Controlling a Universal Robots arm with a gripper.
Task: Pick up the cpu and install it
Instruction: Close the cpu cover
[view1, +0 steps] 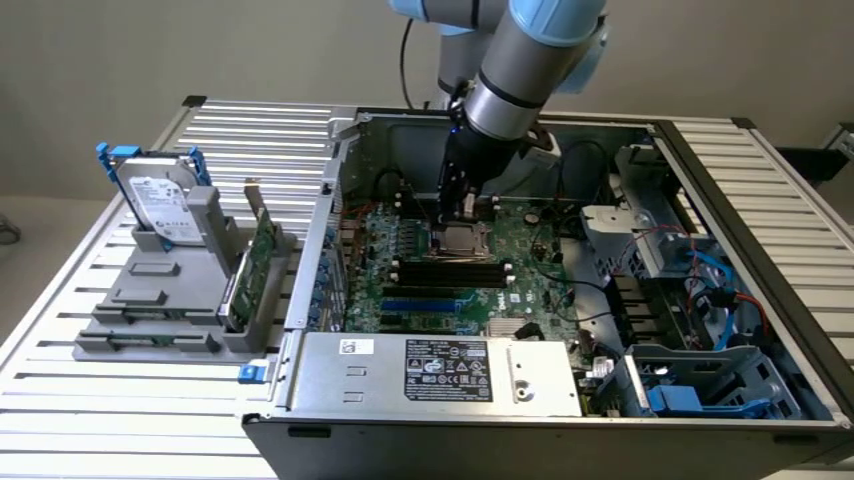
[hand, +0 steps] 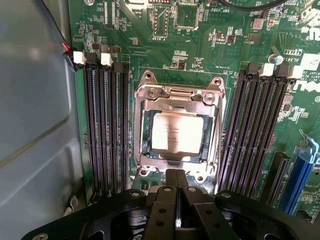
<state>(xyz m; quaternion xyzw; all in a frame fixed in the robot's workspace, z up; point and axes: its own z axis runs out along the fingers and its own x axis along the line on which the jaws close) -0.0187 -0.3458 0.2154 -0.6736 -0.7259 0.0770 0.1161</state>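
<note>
where the cpu (hand: 177, 134) lies flat inside the metal-framed socket (hand: 146, 92) on the motherboard (hand: 200, 50), the gripper (hand: 176, 176) hangs close over the socket's edge, its fingers (hand: 170, 182) pressed together.

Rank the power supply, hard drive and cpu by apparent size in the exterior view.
1. power supply: largest, though it also sits nearest the camera.
2. hard drive: clearly smaller, standing on edge at the exterior view's left.
3. cpu: smallest by far, a small silver square on the board.

The cpu (hand: 177, 134) is silver, the motherboard (hand: 200, 45) green, memory slots (hand: 105, 130) black.
</note>
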